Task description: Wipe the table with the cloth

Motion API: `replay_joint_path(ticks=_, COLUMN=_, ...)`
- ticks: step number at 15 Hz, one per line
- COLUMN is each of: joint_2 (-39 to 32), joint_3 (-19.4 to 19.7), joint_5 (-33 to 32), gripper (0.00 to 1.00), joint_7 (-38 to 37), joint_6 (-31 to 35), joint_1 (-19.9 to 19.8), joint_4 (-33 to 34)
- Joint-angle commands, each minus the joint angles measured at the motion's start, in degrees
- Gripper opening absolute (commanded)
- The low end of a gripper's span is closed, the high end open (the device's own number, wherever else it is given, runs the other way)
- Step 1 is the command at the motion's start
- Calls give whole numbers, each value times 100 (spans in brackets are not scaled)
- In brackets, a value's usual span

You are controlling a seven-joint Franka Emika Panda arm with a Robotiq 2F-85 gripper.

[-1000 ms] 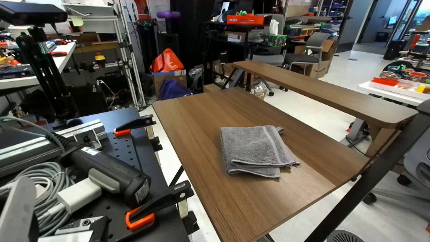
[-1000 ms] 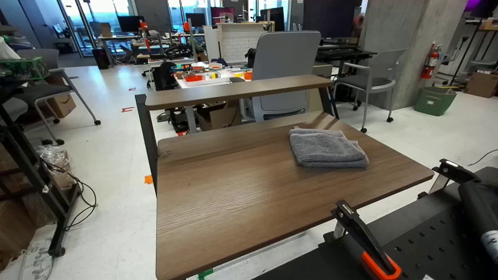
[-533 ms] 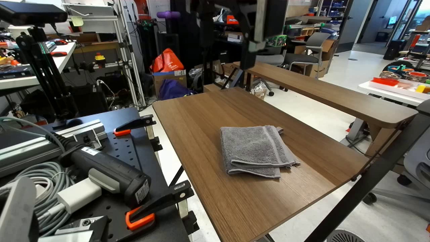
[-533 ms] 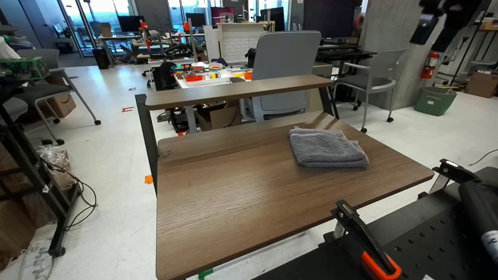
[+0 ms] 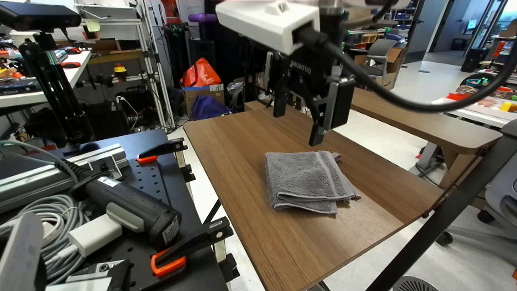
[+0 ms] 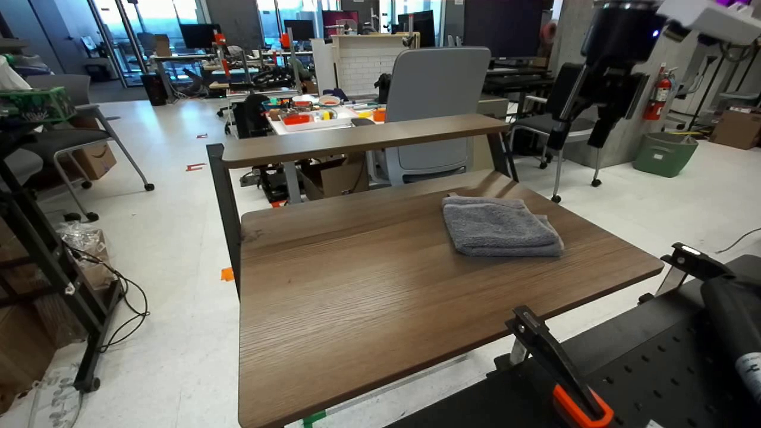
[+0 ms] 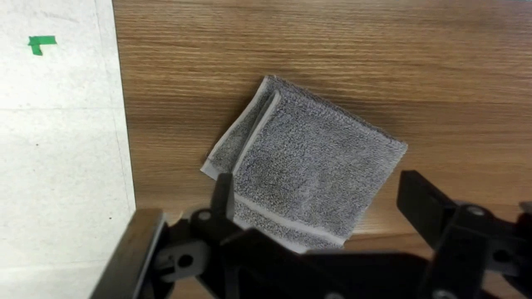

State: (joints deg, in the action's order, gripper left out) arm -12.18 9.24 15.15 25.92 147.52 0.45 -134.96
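The cloth (image 5: 305,176) is a folded grey towel lying flat on the brown wood-grain table (image 5: 234,161). It lies towards one end of the tabletop (image 6: 345,297) in an exterior view, where the cloth (image 6: 499,229) is fully visible. My gripper (image 5: 298,125) hangs in the air over the table, fingers down, open and empty. It also shows in an exterior view (image 6: 576,142), higher than the cloth and apart from it. In the wrist view the cloth (image 7: 316,158) shows ahead of and between the open fingers (image 7: 317,178); its lower edge is partly hidden by the gripper.
A narrow raised brown shelf (image 5: 408,111) runs along the table's long side, on dark supports (image 6: 225,202). A black perforated bench (image 5: 141,178) with orange-handled clamps (image 5: 194,242) stands beside the table. A black cable (image 5: 404,103) loops from the arm.
The arm was out of view, then appeared at the top of both exterior views. Now it has come down and further in, over the table. The cloth has not moved.
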Motion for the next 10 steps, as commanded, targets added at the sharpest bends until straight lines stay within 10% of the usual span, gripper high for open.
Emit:
replay_joint_path(ticks=1, joint_2=-962, joint_3=-506, joint_5=-72, gripper=100, joint_7=-248, joint_6=130, joint_1=-398, joint_4=664)
replay_joint_path(ticks=10, joint_2=-2781, joint_3=-953, joint_5=-556, gripper=100, joint_7=-718, joint_6=-18, joint_1=-692, joint_4=2052)
